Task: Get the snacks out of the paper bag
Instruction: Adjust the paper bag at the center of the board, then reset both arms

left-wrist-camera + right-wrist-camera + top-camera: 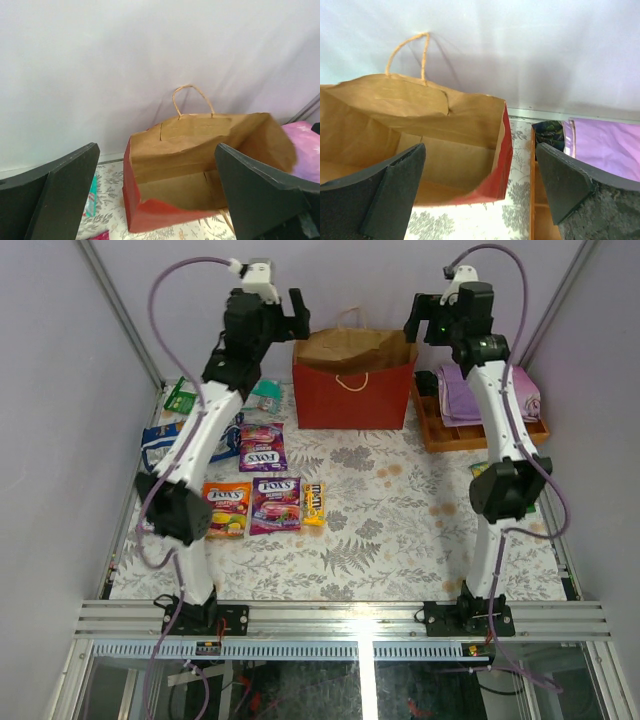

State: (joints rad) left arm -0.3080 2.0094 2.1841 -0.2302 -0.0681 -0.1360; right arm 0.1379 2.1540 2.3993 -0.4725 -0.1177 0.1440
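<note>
The red paper bag (352, 395) stands upright at the back middle, mouth open. Its brown inside looks bare in the left wrist view (175, 192) and in the right wrist view (445, 165). Several snacks lie on the table to its left: Fox's packets (263, 447) (227, 508) (276, 503), a yellow bar (314, 504), a blue-white bag (160, 440), a green packet (180, 395) and a teal packet (265, 393). My left gripper (298, 315) (155, 146) is open and empty, high by the bag's left top corner. My right gripper (413, 318) (480, 146) is open and empty, high by its right top corner.
A brown wooden tray (440, 435) with a folded purple cloth (470, 395) stands right of the bag, also in the right wrist view (535, 200). A small green item (478, 470) lies partly hidden behind the right arm. Walls close the back and both sides.
</note>
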